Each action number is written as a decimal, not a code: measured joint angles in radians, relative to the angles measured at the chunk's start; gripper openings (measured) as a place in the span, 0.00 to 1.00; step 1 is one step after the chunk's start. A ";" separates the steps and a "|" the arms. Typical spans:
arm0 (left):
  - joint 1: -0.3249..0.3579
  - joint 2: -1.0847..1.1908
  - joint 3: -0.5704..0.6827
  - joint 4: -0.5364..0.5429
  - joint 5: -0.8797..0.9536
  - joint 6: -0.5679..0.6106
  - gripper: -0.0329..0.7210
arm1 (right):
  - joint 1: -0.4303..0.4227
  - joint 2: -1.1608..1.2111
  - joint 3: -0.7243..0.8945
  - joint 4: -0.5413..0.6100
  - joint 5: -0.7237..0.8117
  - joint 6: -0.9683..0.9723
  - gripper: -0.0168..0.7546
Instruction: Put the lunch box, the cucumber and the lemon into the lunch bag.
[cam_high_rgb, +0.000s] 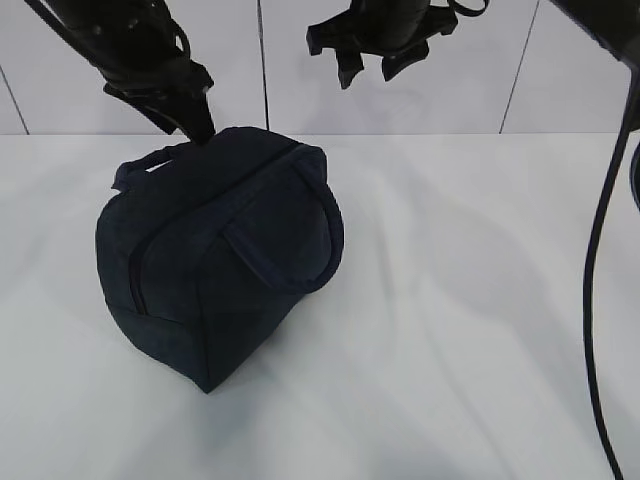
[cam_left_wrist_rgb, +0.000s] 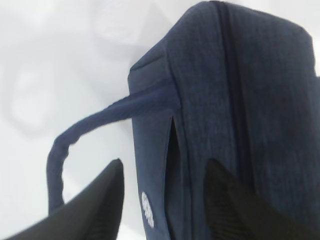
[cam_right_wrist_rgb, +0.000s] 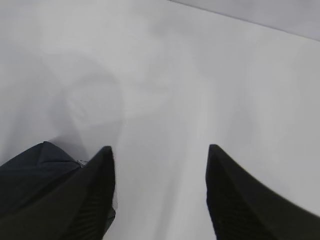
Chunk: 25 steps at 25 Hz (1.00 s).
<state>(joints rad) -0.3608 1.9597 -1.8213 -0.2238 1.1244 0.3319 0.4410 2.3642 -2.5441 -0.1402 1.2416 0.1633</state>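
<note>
Lunch bag (cam_high_rgb: 215, 255), dark navy and boxy, sits on the white table (cam_high_rgb: 450, 330) left of the middle in the exterior view, resting tilted with one bottom corner toward the camera. Its zipper line runs down the near left face, and one loop handle (cam_high_rgb: 290, 250) lies draped over the right face while the other loop arches up at the back left. Above that back corner hangs the left gripper (cam_high_rgb: 190, 115), its dark fingers just over the bag's top edge; from the left wrist view the jaws stand apart with the bag's side panel, a small white logo (cam_left_wrist_rgb: 146, 209) and a handle strap between and below them, nothing clamped. Further right, the right gripper (cam_high_rgb: 385, 55) hangs high above the table, clear of the bag, its two fingers (cam_right_wrist_rgb: 235, 200) spread wide over bare cloth and holding nothing. A black cable (cam_high_rgb: 597, 280) runs down the right edge.
</note>
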 joint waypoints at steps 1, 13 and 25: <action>0.000 0.000 -0.010 0.010 0.024 -0.010 0.54 | 0.000 -0.004 -0.005 0.000 0.005 0.000 0.59; 0.000 -0.042 -0.037 0.078 0.112 -0.095 0.47 | 0.000 -0.204 0.219 0.070 0.013 -0.042 0.59; 0.000 -0.323 0.065 0.142 0.117 -0.156 0.44 | -0.004 -0.741 0.799 0.073 0.013 -0.086 0.59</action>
<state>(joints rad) -0.3608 1.6368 -1.7563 -0.0817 1.2413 0.1756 0.4372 1.6229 -1.7455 -0.0676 1.2550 0.0774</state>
